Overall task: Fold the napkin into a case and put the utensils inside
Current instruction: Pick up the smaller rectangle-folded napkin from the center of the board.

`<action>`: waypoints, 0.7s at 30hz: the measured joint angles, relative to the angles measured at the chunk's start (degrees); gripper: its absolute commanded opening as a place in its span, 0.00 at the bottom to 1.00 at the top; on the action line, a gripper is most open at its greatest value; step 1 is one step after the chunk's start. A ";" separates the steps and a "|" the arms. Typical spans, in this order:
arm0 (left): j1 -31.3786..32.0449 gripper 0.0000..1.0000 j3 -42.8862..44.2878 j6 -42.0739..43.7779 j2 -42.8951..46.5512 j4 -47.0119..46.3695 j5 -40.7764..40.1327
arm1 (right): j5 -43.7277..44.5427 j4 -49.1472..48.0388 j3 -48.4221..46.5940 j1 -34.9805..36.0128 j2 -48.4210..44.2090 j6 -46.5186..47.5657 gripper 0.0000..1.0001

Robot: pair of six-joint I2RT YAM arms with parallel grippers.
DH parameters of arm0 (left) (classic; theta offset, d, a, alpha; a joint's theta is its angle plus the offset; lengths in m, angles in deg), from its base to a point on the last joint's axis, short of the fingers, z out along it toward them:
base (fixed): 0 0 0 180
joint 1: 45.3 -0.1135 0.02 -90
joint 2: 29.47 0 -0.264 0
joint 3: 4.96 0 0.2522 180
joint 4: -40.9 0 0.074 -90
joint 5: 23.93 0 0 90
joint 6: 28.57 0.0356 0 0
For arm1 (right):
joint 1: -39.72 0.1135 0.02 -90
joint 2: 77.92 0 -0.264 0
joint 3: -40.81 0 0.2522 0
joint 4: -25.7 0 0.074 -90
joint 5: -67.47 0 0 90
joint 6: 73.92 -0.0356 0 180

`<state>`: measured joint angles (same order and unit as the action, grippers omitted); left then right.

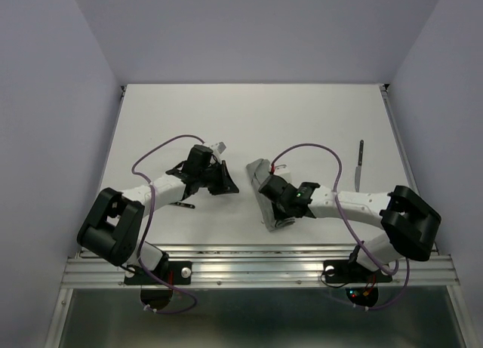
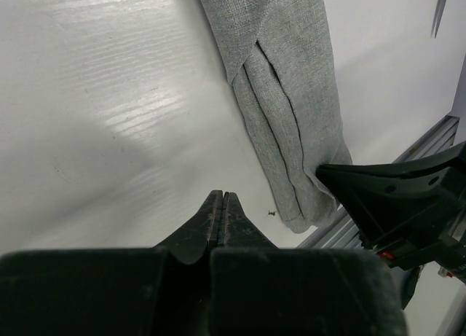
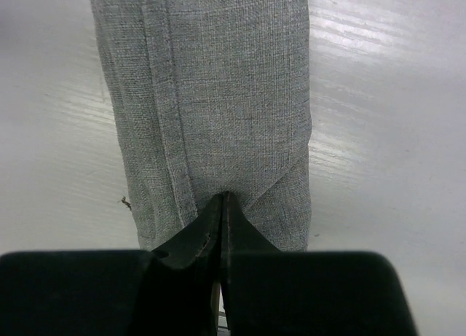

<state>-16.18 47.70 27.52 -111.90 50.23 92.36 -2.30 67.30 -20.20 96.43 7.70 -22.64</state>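
Case (image 1: 266, 197) lies mid-frame on table (image 1: 302, 114), folded narrow. Right hand (image 3: 222, 197) pinched shut on its near fold, likely to pin flap. Left hand (image 2: 222, 197) closed, empty, beside case. Knife (image 1: 359, 167) waits right.

Narrow folded grey case (image 3: 218, 95), flat on table.

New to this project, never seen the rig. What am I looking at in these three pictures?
Two robot arms bolted at the near edge of a white table. The overhead view looks down on both; the other two come from cameras on each wrist. A grey napkin, folded into a narrow case, lies mid-table. The right end effector is shut, its tips at the cloth's fold; whether it pinches cloth is unclear. The left end effector is shut on nothing. One utensil lies far right, another by the left arm.
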 measured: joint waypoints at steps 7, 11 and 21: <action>0.00 0.00 0.00 -0.66 0.00 -0.57 -0.24 | 0.39 2.25 -5.29 0.00 -2.03 2.86 0.18; 0.00 0.00 0.00 -1.05 0.39 -0.50 -1.40 | 0.46 2.12 -9.03 0.00 -2.16 4.50 0.40; -0.50 0.00 -0.02 -1.51 3.41 1.42 -5.64 | -0.72 1.68 -11.21 0.48 5.49 7.63 0.51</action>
<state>-16.68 47.68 26.01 -108.49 51.65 86.72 -3.02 68.98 -31.41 96.91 13.19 -15.01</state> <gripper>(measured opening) 0.019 0.499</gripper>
